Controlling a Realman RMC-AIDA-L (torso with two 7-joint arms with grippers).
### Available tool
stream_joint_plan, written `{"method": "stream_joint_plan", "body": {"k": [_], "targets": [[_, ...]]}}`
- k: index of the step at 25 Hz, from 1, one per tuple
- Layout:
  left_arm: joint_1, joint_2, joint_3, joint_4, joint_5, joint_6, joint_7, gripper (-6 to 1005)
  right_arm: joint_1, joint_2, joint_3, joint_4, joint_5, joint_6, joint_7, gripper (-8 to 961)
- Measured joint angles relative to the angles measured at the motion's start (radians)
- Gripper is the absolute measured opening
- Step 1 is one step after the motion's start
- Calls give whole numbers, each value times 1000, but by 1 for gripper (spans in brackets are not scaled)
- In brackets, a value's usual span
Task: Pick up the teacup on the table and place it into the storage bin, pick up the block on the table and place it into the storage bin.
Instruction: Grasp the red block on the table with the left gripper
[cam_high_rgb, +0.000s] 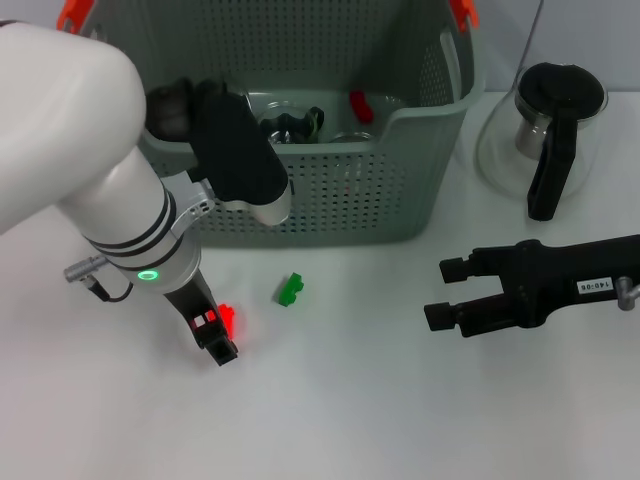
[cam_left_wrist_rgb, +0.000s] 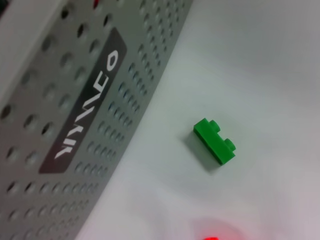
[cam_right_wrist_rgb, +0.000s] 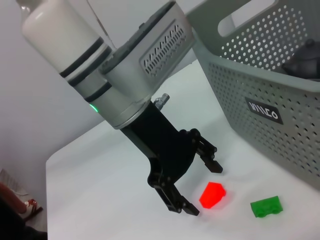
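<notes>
A red block (cam_high_rgb: 229, 319) (cam_right_wrist_rgb: 212, 195) lies on the white table, and my left gripper (cam_high_rgb: 222, 336) (cam_right_wrist_rgb: 202, 188) stands open, low over the table, with one finger on either side of it. A green block (cam_high_rgb: 291, 290) (cam_left_wrist_rgb: 215, 141) (cam_right_wrist_rgb: 266, 206) rests a little to its right, in front of the storage bin (cam_high_rgb: 340, 190) (cam_left_wrist_rgb: 75, 125) (cam_right_wrist_rgb: 280, 130). Clear glassware (cam_high_rgb: 285, 122), likely the teacup, lies inside the bin, partly hidden by my left arm. My right gripper (cam_high_rgb: 447, 292) hovers open at the right, holding nothing.
A glass teapot (cam_high_rgb: 550, 130) with a black handle stands to the right of the bin. A small red piece (cam_high_rgb: 360, 105) lies inside the bin. Bare white table stretches along the front.
</notes>
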Motion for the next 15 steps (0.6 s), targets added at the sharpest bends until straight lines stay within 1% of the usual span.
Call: {"method": "stream_joint_plan", "body": {"k": [4,9,14,15], "targets": [[-7,1,1,-35,0,-31,2,860,0,0,-1,1,0,6,0,947],[-7,0,1,-50,1,-54,4,859,1,0,2,1,-9,8,-1,947],[-9,-1,1,-50,2,-54,6,745,3,0,4,1,-9,9,-1,946],[-10,-1,2,-51,2,-53,6,696,3,0,4,1,-9,9,-1,946]]}}
